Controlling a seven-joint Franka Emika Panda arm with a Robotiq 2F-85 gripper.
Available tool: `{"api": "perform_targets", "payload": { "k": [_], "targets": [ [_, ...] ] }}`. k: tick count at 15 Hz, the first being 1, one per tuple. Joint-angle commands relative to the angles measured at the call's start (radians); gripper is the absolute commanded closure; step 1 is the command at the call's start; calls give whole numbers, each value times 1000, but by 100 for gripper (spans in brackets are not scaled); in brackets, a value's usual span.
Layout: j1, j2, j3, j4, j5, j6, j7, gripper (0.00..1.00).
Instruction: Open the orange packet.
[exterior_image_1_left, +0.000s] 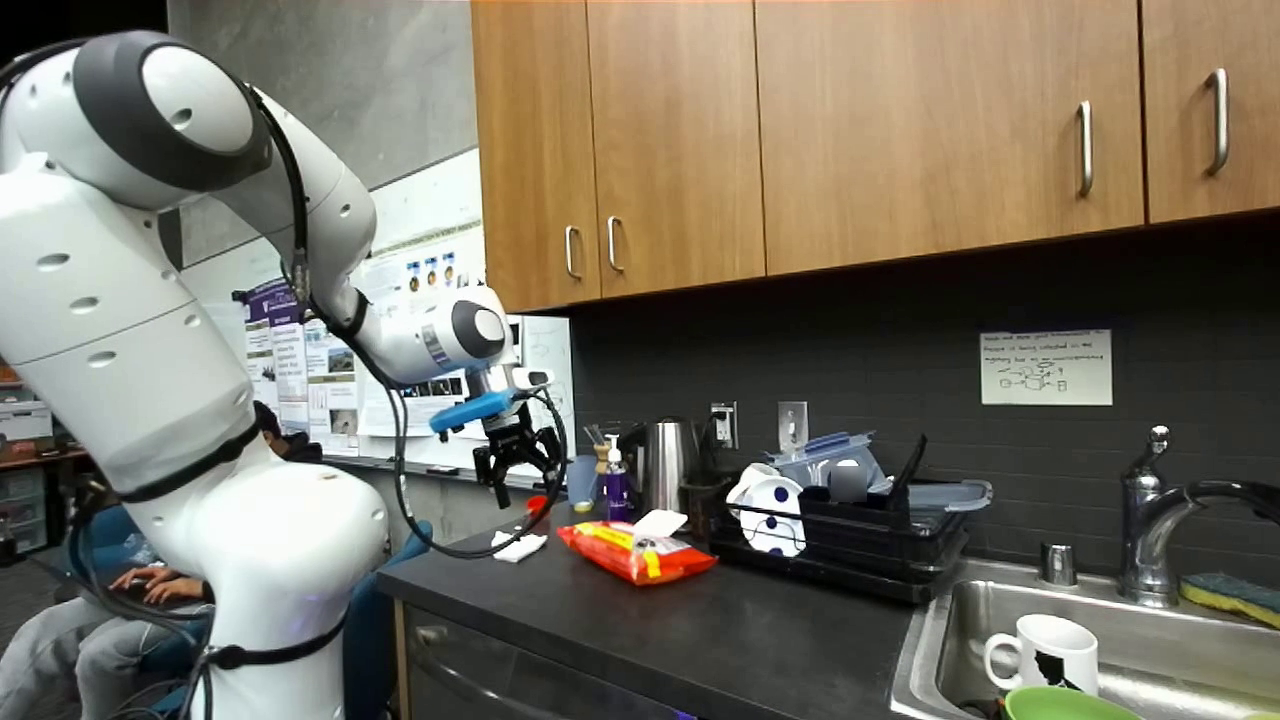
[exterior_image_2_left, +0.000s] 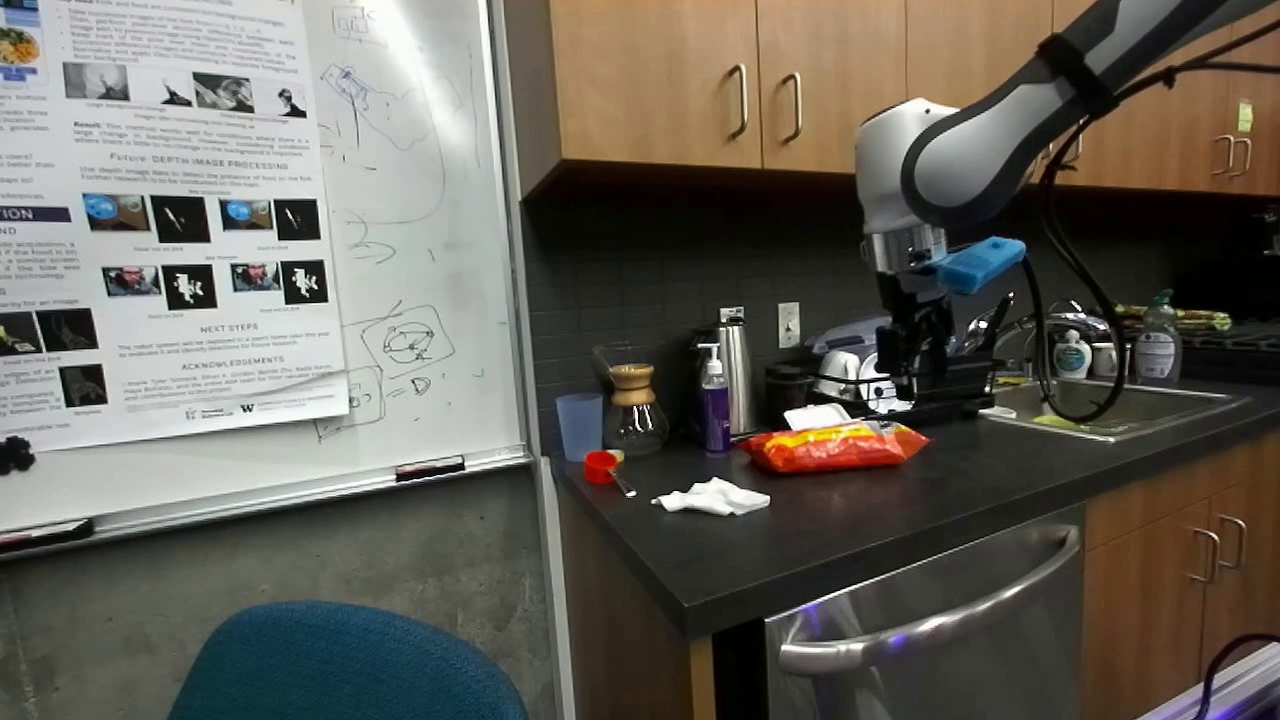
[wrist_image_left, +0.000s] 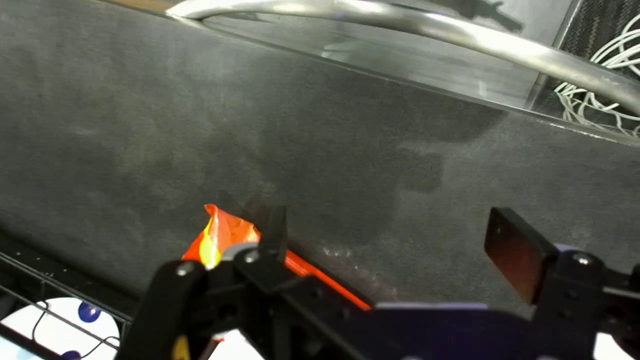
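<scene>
The orange packet (exterior_image_1_left: 605, 548) lies flat on the dark counter, bright orange-red with yellow patches. It also shows in an exterior view (exterior_image_2_left: 840, 450). A white flap-like piece (exterior_image_1_left: 660, 523) is tilted up from its top in both exterior views. My gripper (exterior_image_1_left: 528, 485) is above the counter and higher than the packet, apart from it. It points down in an exterior view (exterior_image_2_left: 912, 380). In the wrist view the fingers (wrist_image_left: 387, 232) are wide apart with nothing between them. Part of the packet (wrist_image_left: 227, 232) shows behind the left finger there; the rest is hidden by the gripper.
A crumpled white tissue (exterior_image_2_left: 712, 497) and a red scoop (exterior_image_2_left: 600, 466) lie beside the packet. A purple pump bottle (exterior_image_1_left: 617, 490), a steel kettle (exterior_image_1_left: 672, 465) and a black dish rack (exterior_image_1_left: 850, 555) with dishes stand behind. Wooden cabinets (exterior_image_1_left: 675, 150) hang above. A sink (exterior_image_1_left: 925, 650) is farther along.
</scene>
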Motion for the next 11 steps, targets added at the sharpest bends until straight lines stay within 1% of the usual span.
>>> {"api": "perform_targets", "payload": {
  "k": [1, 6, 9, 10, 11],
  "targets": [
    [-20, 6, -18, 25, 61, -39, 21, 0],
    [-40, 1, -47, 44, 128, -38, 15, 0],
    [-24, -3, -89, 49, 206, -13, -45, 0],
    [-43, -1, -55, 36, 162, -14, -7, 0],
    [-42, -1, -62, 40, 180, -13, -19, 0]
  ]
}}
